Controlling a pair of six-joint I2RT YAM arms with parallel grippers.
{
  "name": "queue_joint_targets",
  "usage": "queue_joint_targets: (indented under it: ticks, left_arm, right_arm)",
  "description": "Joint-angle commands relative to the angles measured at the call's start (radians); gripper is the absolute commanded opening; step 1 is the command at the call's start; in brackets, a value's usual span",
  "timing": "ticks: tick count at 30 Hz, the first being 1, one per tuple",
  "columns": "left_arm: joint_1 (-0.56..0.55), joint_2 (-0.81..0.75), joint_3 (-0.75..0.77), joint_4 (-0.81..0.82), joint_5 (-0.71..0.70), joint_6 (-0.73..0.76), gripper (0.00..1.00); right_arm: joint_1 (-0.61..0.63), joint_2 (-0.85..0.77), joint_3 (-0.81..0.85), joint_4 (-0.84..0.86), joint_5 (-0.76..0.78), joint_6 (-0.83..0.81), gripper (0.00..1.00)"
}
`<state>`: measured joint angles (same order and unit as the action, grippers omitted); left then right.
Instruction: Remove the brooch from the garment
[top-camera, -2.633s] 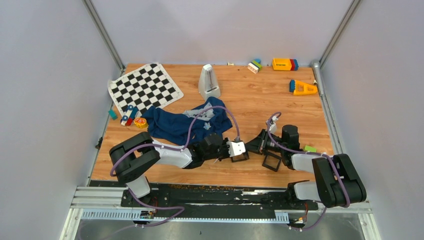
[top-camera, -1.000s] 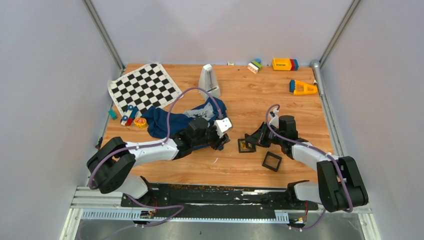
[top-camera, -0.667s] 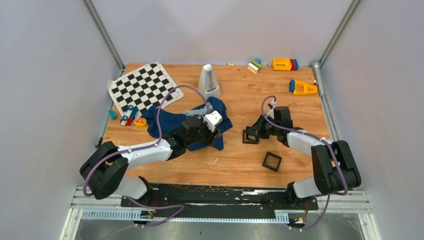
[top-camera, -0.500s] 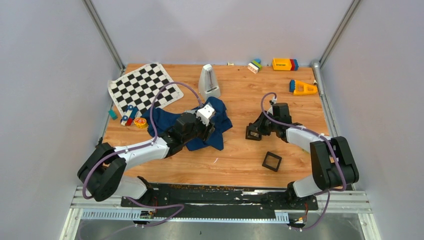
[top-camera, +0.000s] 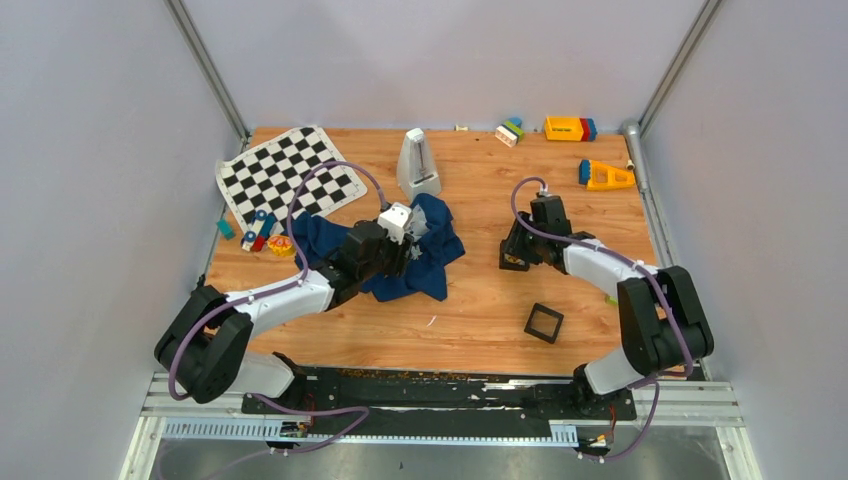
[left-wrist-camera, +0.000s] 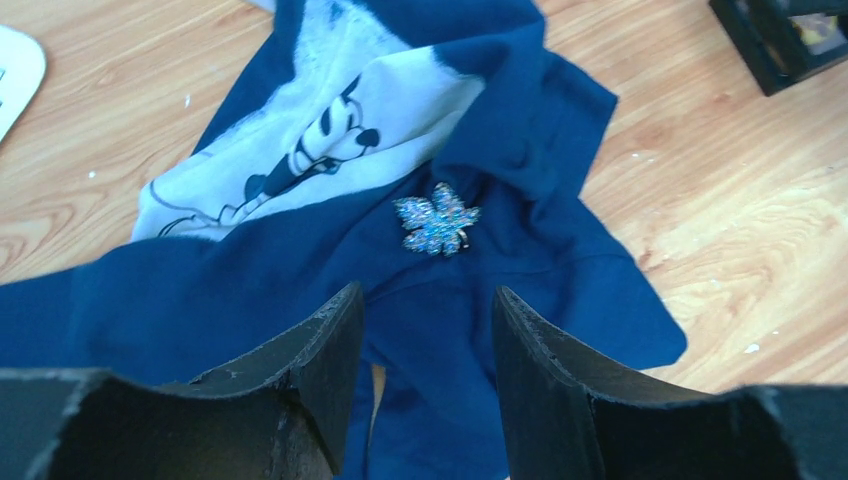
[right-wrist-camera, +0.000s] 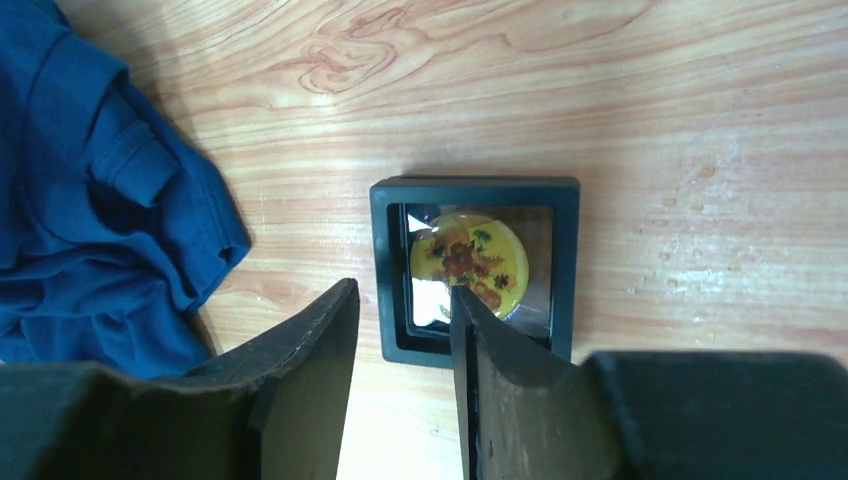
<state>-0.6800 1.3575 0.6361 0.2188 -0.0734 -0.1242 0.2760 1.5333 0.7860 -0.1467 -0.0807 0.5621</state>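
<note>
The garment (left-wrist-camera: 300, 280), a crumpled navy T-shirt with a grey-white Mickey print (left-wrist-camera: 310, 150), lies left of centre on the table (top-camera: 425, 265). A small glittery blue-silver, leaf-shaped brooch (left-wrist-camera: 437, 222) is pinned on the cloth just below the print. My left gripper (left-wrist-camera: 428, 295) hangs open over the shirt, the brooch a little ahead of its fingertips and nothing between them. My right gripper (right-wrist-camera: 402, 290) stands open over a black square frame (right-wrist-camera: 475, 268) with a yellow flowered disc, which lies flat on the wood.
A second black square frame (top-camera: 544, 322) lies nearer the front. The chequered cloth (top-camera: 288, 175) and small toys (top-camera: 262, 235) are at the left, a white wedge-shaped object (top-camera: 417, 162) behind the shirt. Coloured blocks (top-camera: 570, 128) sit along the back edge.
My left arm has swung back and left until its gripper is over the shirt. My right gripper carried the black frame farther back, then opened and let it go on the table.
</note>
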Motion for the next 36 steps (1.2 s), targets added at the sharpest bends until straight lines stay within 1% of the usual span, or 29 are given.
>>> queue_joint_targets:
  ticks: [1, 5, 8, 12, 15, 18, 20, 22, 24, 25, 26, 28, 29, 33, 36]
  left_arm:
    - [0.019, -0.015, 0.015, -0.015, -0.021, -0.041, 0.57]
    - [0.023, -0.009, 0.019, -0.023, -0.037, -0.046, 0.57]
    - [0.029, -0.015, 0.013, -0.02, -0.059, -0.069, 0.57]
    - [0.045, -0.026, 0.002, -0.008, -0.073, -0.089, 0.59]
    - [0.053, -0.041, -0.011, 0.001, -0.08, -0.098, 0.6]
    - [0.06, -0.057, -0.023, 0.007, -0.095, -0.11, 0.61]
    - [0.065, -0.072, -0.036, 0.014, -0.114, -0.12, 0.65]
    - [0.07, -0.086, -0.049, 0.025, -0.131, -0.127, 0.69]
    - [0.073, -0.093, -0.058, 0.03, -0.147, -0.133, 0.75]
    - [0.074, -0.096, -0.063, 0.03, -0.16, -0.14, 0.81]
    - [0.075, -0.096, -0.064, 0.03, -0.167, -0.144, 0.83]
    - [0.076, -0.097, -0.059, 0.013, -0.19, -0.165, 0.95]
    - [0.077, -0.098, -0.053, -0.014, -0.2, -0.189, 0.99]
    - [0.08, -0.104, -0.049, -0.039, -0.214, -0.221, 1.0]
    - [0.079, -0.112, -0.061, -0.03, -0.221, -0.239, 1.0]
  right_arm:
    - [0.063, -0.093, 0.045, -0.048, 0.124, -0.039, 0.42]
    - [0.149, -0.123, 0.06, -0.055, 0.169, -0.052, 0.5]
    - [0.214, -0.114, 0.089, -0.05, 0.18, -0.051, 0.51]
    - [0.275, -0.083, 0.105, 0.048, 0.027, -0.059, 0.51]
    - [0.315, -0.033, 0.13, 0.105, -0.031, -0.088, 0.51]
    - [0.347, 0.013, 0.16, 0.137, -0.057, -0.112, 0.57]
    - [0.36, 0.033, 0.162, 0.199, -0.074, -0.124, 0.7]
    - [0.362, 0.052, 0.156, 0.244, -0.095, -0.127, 0.77]
    - [0.363, 0.078, 0.153, 0.281, -0.111, -0.127, 0.8]
    - [0.363, 0.094, 0.158, 0.294, -0.119, -0.13, 0.81]
    - [0.364, 0.11, 0.166, 0.299, -0.129, -0.133, 0.82]
    - [0.364, 0.146, 0.188, 0.299, -0.131, -0.133, 0.82]
    - [0.364, 0.169, 0.203, 0.308, -0.137, -0.129, 0.82]
    - [0.365, 0.204, 0.207, 0.342, -0.144, -0.114, 0.8]
    - [0.365, 0.211, 0.19, 0.383, -0.151, -0.101, 0.75]
